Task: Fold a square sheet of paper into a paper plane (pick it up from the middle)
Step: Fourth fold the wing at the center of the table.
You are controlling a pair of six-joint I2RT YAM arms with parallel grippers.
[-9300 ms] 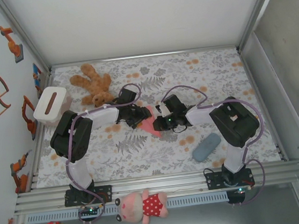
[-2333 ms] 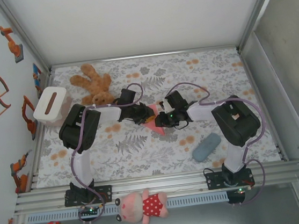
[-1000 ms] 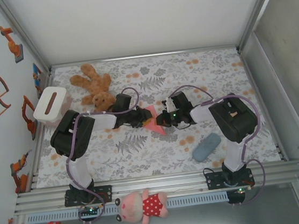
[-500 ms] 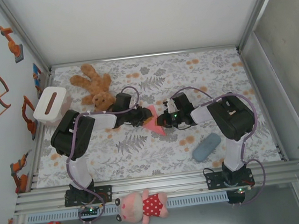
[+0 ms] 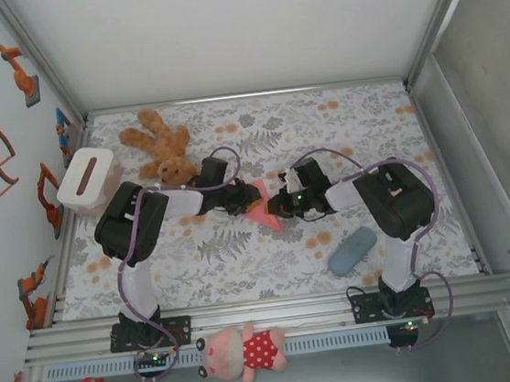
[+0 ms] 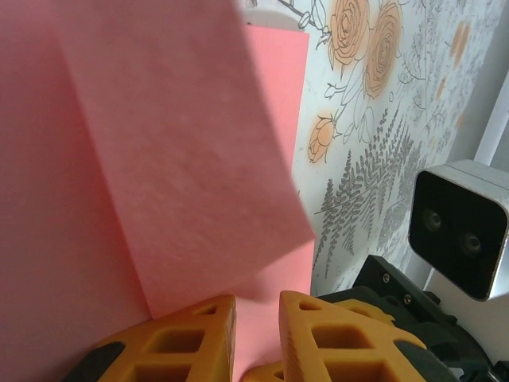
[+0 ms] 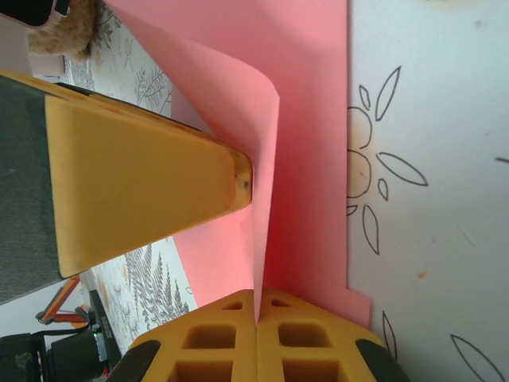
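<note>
The salmon-pink sheet of paper [image 5: 265, 216] lies partly folded on the flowered tablecloth between both grippers, its near end pointed. A paper plane as such is out of view. My right gripper [image 7: 256, 314] is shut on an upright flap of the sheet [image 7: 310, 119]. From the left, a finger [image 7: 135, 175] of my left gripper [image 5: 242, 197] touches that flap. In the left wrist view the left gripper [image 6: 256, 334] hovers over the paper [image 6: 159, 159] with a narrow gap between its jaws; a raised flap hangs just beyond the fingertips.
A brown teddy bear [image 5: 160, 146] and a white box [image 5: 86, 178] sit at the back left. A grey-blue pouch [image 5: 352, 250] lies near the right arm's base. A pink pig plush [image 5: 246, 351] rests on the front rail.
The left gripper's jaws have narrowed and its arm has shifted slightly right toward the paper. The right gripper has kept its pinch on the flap in about the same place.
</note>
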